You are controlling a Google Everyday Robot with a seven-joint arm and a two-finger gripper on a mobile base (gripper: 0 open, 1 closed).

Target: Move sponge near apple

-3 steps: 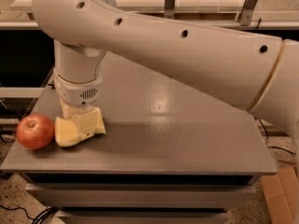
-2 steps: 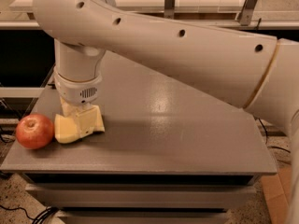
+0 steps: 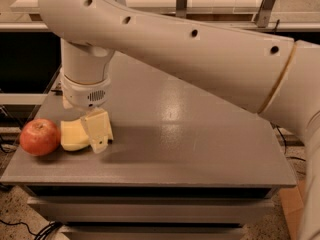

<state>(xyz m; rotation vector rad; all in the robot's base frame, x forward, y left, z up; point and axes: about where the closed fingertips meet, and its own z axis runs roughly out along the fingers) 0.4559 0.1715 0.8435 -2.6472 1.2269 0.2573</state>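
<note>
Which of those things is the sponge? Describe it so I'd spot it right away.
Look at the grey table, at the end where the big white arm reaches down. There the end effector hangs close to a red apple. The sponge is the pale yellow block between them, neither round nor red.

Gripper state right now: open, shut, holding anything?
Gripper: low over the table, against the sponge beside the apple; open, holding nothing.

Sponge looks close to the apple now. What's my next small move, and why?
Probably lift the gripper straight up. The sponge lies on the table right beside the apple, touching or nearly so, and the gripper sits low at the sponge's side away from the apple, so placement looks done.
</note>
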